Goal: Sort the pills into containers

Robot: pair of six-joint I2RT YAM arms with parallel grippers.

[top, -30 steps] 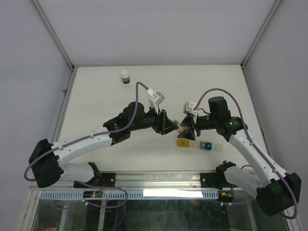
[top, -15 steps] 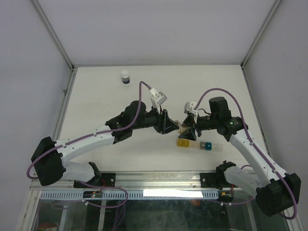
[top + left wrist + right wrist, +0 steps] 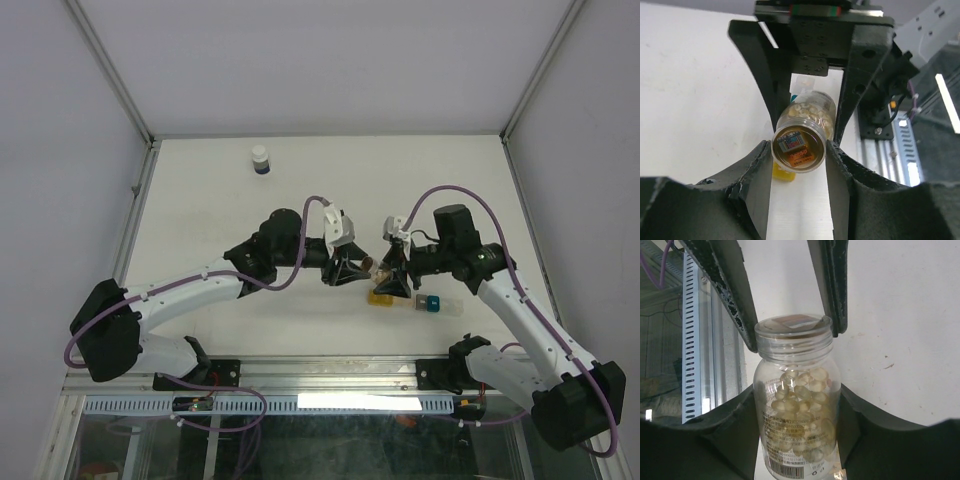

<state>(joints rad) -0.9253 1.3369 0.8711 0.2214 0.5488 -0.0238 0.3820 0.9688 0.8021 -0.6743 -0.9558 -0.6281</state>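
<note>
Top external: left end effector (image 3: 360,270) and right end effector (image 3: 384,275) meet mid-desk (image 3: 200,200), both clamped on one clear vial (image 3: 370,266). Vial's long axis runs roughly left-right, cap end toward the left arm. Containers (image 3: 415,301) strip sits just beside them on the near side, long axis left-right, yellow end left, teal further right. White-capped bottle (image 3: 260,160) at the back, well apart.

Left wrist: vial seen end-on, cap (image 3: 797,148) pinched by the left fingers. Its sticker is orange with a blue patch, print unreadable. Tan pills (image 3: 807,111) piled inside.

Right wrist: right fingers grip the vial body, cap at frame top. Barcode label (image 3: 790,465), small text unreadable.
</note>
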